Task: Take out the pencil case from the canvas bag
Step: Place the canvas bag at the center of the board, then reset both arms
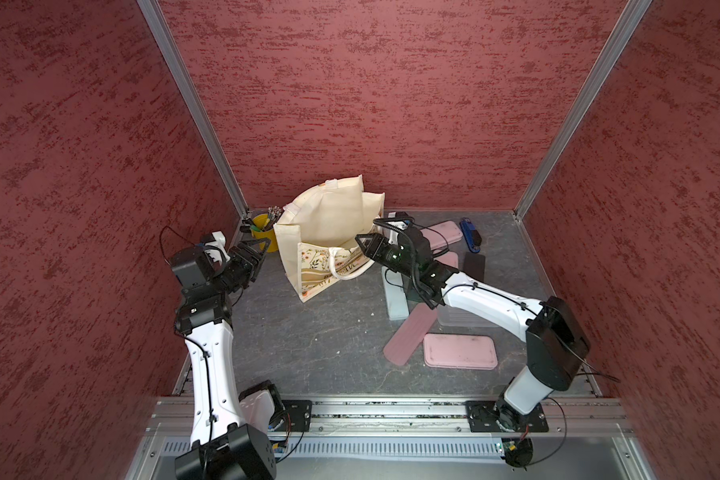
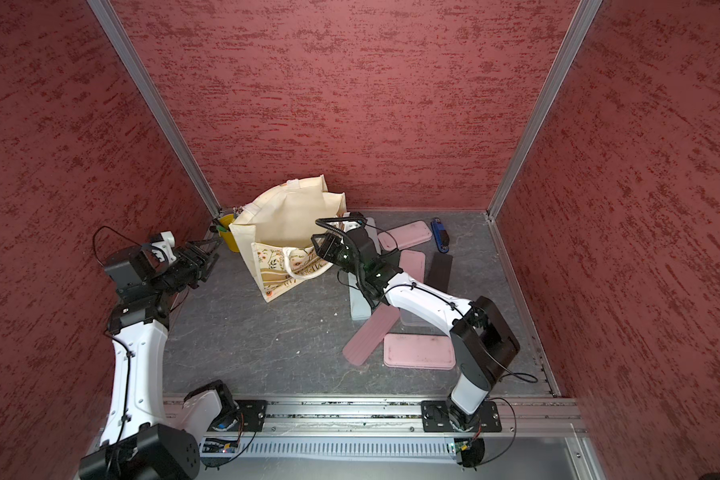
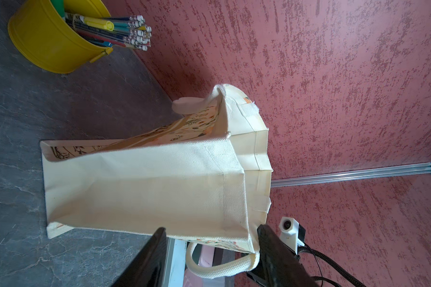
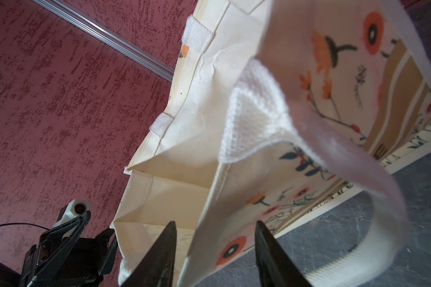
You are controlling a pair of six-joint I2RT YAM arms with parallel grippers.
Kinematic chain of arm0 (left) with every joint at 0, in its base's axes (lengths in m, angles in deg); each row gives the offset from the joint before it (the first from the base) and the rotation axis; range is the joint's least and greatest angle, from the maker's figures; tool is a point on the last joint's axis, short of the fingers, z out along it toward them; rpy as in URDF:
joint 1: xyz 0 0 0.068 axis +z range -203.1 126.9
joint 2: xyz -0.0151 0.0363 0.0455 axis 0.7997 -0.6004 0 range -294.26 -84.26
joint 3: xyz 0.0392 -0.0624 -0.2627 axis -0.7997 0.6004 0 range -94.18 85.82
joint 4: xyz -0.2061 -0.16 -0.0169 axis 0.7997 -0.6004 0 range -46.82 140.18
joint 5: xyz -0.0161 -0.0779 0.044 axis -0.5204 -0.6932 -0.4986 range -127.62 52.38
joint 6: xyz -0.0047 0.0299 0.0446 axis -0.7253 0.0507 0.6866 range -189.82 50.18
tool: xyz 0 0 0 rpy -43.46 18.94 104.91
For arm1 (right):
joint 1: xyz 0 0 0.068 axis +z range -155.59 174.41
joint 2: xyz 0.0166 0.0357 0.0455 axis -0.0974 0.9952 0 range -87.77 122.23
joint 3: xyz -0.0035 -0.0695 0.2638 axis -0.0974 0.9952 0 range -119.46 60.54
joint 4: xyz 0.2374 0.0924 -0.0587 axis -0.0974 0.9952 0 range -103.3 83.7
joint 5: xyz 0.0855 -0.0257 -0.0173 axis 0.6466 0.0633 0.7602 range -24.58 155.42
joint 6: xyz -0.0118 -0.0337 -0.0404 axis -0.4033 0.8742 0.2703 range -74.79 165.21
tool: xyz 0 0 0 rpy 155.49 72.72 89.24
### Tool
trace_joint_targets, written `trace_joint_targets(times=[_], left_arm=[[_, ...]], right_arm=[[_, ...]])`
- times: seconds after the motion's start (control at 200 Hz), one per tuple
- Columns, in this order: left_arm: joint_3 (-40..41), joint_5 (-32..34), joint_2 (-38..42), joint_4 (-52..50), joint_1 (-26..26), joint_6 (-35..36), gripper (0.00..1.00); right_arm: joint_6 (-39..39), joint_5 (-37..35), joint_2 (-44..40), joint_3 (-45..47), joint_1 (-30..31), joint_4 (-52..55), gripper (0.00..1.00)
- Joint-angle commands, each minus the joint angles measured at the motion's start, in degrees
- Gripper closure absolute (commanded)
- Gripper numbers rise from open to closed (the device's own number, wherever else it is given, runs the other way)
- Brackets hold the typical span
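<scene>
The cream canvas bag (image 1: pixel 329 216) (image 2: pixel 287 216) stands upright at the back of the table, floral face to the front and one white handle (image 1: pixel 350 266) hanging down over it. My right gripper (image 1: pixel 362 243) (image 4: pixel 215 222) is open at the bag's right front corner. The top edge of the printed front panel (image 4: pixel 271 193) runs loosely between its jaws. Left of the bag, a little apart from its plain side panel (image 3: pixel 147 186), my left gripper (image 1: pixel 262 253) (image 3: pixel 209 227) stands open and holds nothing. The bag's inside is hidden, and no pencil case shows in it.
A yellow bucket (image 1: pixel 262 235) (image 3: pixel 47 42) of pencils stands in the back left corner beside the bag. Several flat pink, black and pale blue cases (image 1: pixel 460 351) lie right of the bag under my right arm. A blue tool (image 1: pixel 469 235) lies at the back right. Red walls close three sides.
</scene>
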Motion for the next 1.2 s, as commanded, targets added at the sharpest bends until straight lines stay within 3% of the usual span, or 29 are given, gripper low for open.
trace_joint_targets(times=[0.0,0.21,0.351,0.486,0.556,0.656,0.792,0.922,1.092,1.197], left_arm=[[1.22,1.53,1.15,-0.14,0.89,2.19,0.40],[2.81,7.46,2.00,1.05,2.60,5.49,0.40],[5.27,13.35,3.41,1.80,3.29,8.57,0.39],[11.77,21.60,5.53,8.12,3.28,9.33,0.39],[16.57,25.16,6.09,14.60,2.94,10.11,0.39],[23.21,32.78,8.20,21.81,1.22,12.63,0.39],[30.16,44.80,13.89,26.18,-2.89,17.43,0.37],[34.35,51.87,16.29,28.70,-6.41,22.21,0.36],[42.41,55.40,16.50,39.16,-8.81,24.32,0.35],[47.21,54.74,14.95,47.14,-9.52,26.86,0.35]], right_arm=[[2.66,-4.22,-5.21,0.59,-0.27,0.27,0.48],[7.94,-9.00,-13.11,2.77,-0.20,-0.02,0.46],[17.12,-12.90,-18.17,2.36,-0.21,2.59,0.45],[30.18,-26.91,-23.58,5.46,-0.32,4.40,0.40],[36.87,-36.52,-26.95,10.26,-0.72,0.37,0.30],[43.73,-41.72,-31.52,17.34,-3.44,-4.18,0.27],[46.11,-43.64,-36.49,25.45,-10.35,-4.86,0.23],[47.36,-43.44,-38.82,34.35,-17.64,-8.54,0.20],[48.70,-42.22,-33.91,44.94,-26.21,-19.04,0.19],[48.13,-41.72,-26.01,51.05,-30.46,-31.43,0.18]])
